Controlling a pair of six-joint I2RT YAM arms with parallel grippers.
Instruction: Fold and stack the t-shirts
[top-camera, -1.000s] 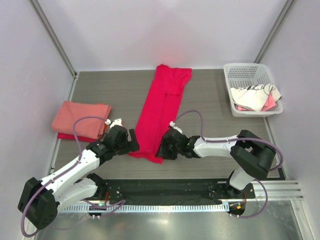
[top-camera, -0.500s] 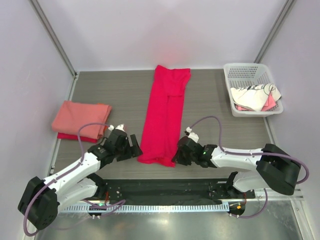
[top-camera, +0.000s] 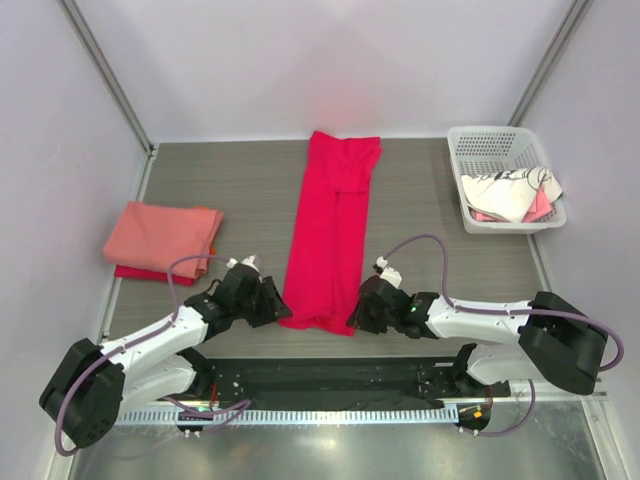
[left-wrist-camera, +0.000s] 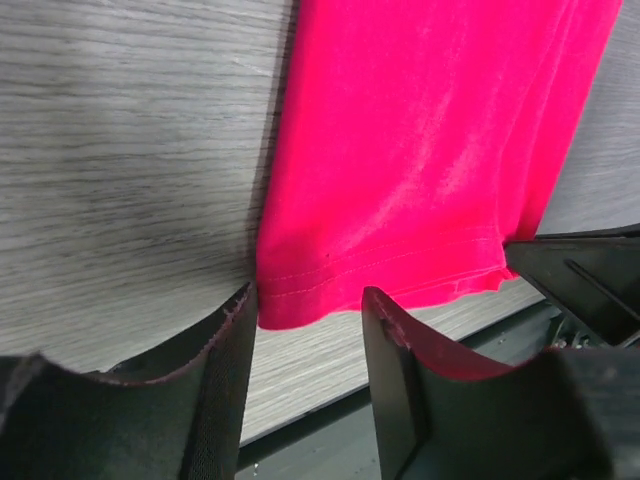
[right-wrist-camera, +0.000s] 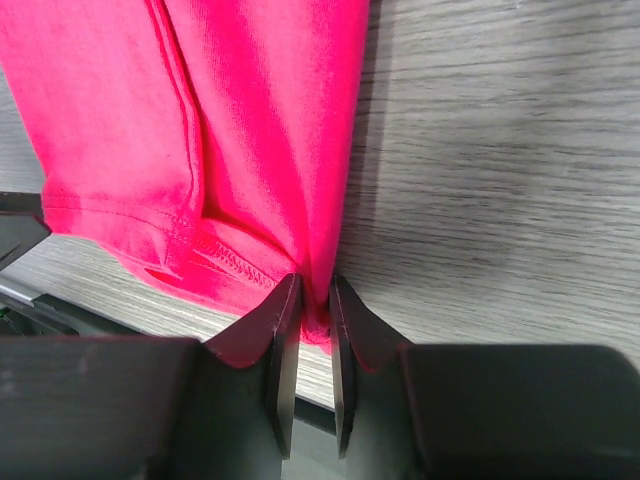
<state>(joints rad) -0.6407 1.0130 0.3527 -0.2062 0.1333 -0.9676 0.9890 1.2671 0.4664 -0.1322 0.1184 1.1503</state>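
Note:
A bright crimson t-shirt (top-camera: 330, 230) lies folded into a long strip down the middle of the table, hem toward me. My right gripper (top-camera: 358, 318) is shut on the hem's near right corner; in the right wrist view a pinch of crimson cloth (right-wrist-camera: 250, 120) sits between the fingers of that gripper (right-wrist-camera: 315, 285). My left gripper (top-camera: 275, 308) is at the hem's near left corner. In the left wrist view, this left gripper (left-wrist-camera: 305, 297) stands open, and the crimson hem (left-wrist-camera: 420, 150) lies just past its tips with nothing between them.
A folded salmon-pink shirt (top-camera: 160, 237) rests on a red one (top-camera: 140, 272) at the left. At the back right, a white lattice basket (top-camera: 490, 150) holds a white dark-printed shirt (top-camera: 510, 192). A black rail (top-camera: 320, 375) runs along the near table edge.
The near end of the crimson shirt has swung right, so the strip now lies straighter. The left gripper has moved in to the hem corner and narrowed. The right gripper has shifted right with the cloth.

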